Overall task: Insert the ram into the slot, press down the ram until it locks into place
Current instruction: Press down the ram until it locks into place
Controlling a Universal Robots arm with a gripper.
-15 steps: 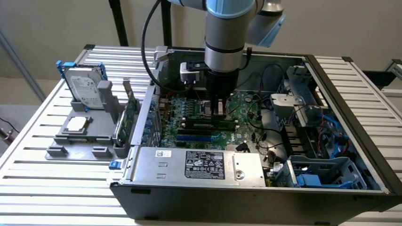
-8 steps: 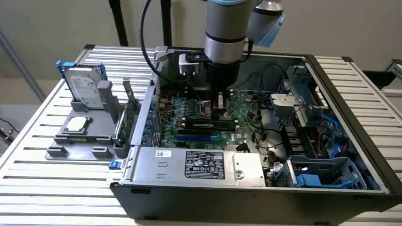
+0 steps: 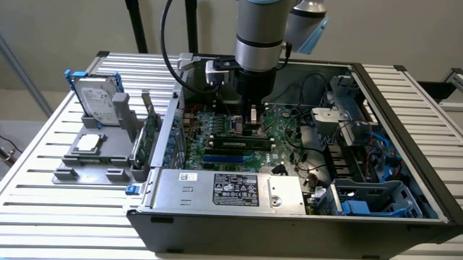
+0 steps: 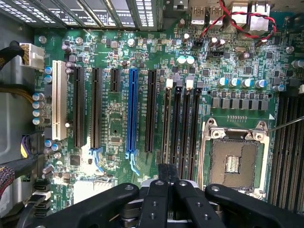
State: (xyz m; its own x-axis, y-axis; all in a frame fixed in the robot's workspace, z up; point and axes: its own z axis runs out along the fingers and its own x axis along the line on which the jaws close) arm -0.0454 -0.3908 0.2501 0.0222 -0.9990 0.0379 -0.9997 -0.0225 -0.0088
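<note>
Ram, a light, stiff but brittle stick, stands edge-up in the slot beside the CPU socket, near my gripper, its fingers pressed together on nothing; I judge it best handled by its top edge.

We see a green motherboard speckled with silver solder points. Its long slots are black with white latches, beside one blue slot and one white slot. The wires are a red-and-black twist, the CPU socket silver. The hand is black. The desk is pale and striped by slats; the drive is silver, framed in blue.
</note>
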